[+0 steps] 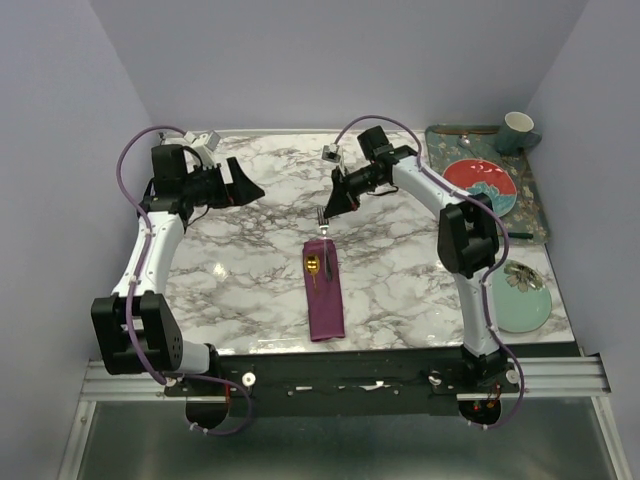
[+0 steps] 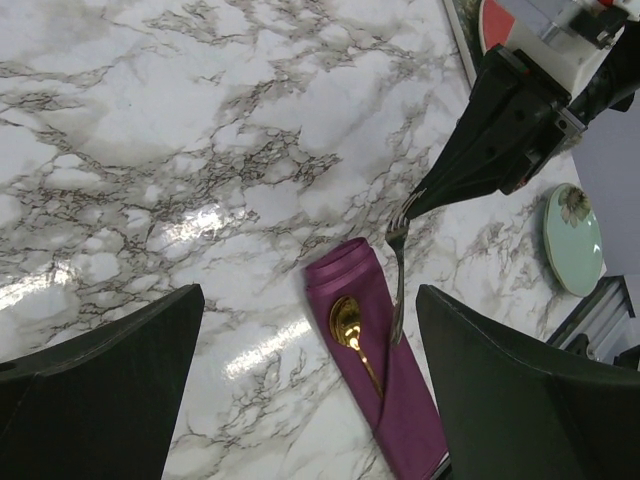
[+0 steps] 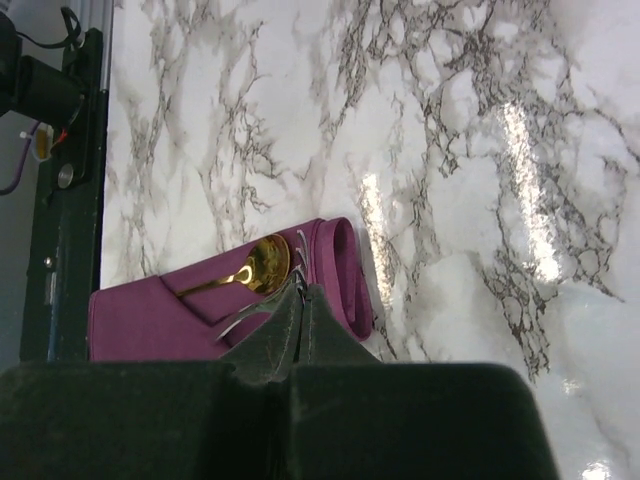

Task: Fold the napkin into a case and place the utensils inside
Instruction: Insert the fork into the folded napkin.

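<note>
The plum-purple napkin (image 1: 326,300) lies mid-table, folded into a narrow long case (image 2: 405,405) (image 3: 140,320). The gold spoon (image 1: 314,265) (image 2: 350,330) (image 3: 262,265) has its bowl outside and its handle tucked into the pocket. My right gripper (image 1: 328,210) (image 3: 304,296) hangs just above the case's far end, shut on the tine end of the silver fork (image 1: 322,228) (image 2: 398,285) (image 3: 245,322). The fork's handle slants down beside the spoon to the pocket's fold; whether it is inside I cannot tell. My left gripper (image 1: 247,186) (image 2: 308,300) hovers open at the far left, holding nothing.
A dark green tray (image 1: 537,205) at the back right carries a red plate (image 1: 478,183) and a cup (image 1: 518,130). A pale green plate (image 1: 522,300) (image 2: 573,240) sits near the table's right front corner, close to the right arm's base.
</note>
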Robot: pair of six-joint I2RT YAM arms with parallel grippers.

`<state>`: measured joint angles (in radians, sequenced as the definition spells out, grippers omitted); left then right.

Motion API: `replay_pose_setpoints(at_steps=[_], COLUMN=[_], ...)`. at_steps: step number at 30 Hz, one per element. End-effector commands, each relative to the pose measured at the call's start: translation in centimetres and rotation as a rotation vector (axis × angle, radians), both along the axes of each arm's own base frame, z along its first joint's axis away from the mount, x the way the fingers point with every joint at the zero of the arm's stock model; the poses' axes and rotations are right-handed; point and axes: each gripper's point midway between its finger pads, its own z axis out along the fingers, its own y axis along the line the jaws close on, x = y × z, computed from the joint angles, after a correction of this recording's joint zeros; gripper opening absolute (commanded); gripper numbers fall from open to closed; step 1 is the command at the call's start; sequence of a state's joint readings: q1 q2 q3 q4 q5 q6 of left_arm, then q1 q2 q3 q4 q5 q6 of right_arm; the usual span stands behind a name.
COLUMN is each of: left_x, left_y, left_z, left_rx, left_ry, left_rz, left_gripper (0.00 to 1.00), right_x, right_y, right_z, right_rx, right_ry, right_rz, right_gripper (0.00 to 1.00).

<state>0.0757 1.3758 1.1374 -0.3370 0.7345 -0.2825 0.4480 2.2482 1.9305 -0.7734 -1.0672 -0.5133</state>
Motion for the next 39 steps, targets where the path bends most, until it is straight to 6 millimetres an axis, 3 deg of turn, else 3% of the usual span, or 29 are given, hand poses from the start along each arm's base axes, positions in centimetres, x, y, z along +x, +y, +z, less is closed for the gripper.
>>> replay_pose_setpoints(at_steps=[1,5,15,30,39], left_x=[-0.2,0.0,0.5,0.3,0.1], left_y=[-1.0,-1.0,-1.2,-1.4,-1.5], left_z=[-0.5,-0.9,-0.9,-1.5,-1.9], left_rx=[-0.038,-0.046,-0.067,-0.081,-0.093], left_ry=[0.022,0.040,0.068,0.094,0.110], left_rz=[-0.051,-0.049,-0.056,-0.058,-0.063], left_gripper=[0.99,0.99,0.99,0.99,0.99], right_x=[1.5,1.9,0.5,-1.5,-0.6], right_y=[0.9,1.0,0.6,0.0,0.6], right_z=[1.4,1.3,-0.9,-2.6,-2.6], right_rx=[0.090,0.106,0.086,0.072,0.085], right_ry=[-0.022,0.002,0.078,0.146,0.128], right_rz=[0.014,0.016,0.036,0.056,0.041], right_gripper=[0.00,0.00,0.01,0.00,0.00])
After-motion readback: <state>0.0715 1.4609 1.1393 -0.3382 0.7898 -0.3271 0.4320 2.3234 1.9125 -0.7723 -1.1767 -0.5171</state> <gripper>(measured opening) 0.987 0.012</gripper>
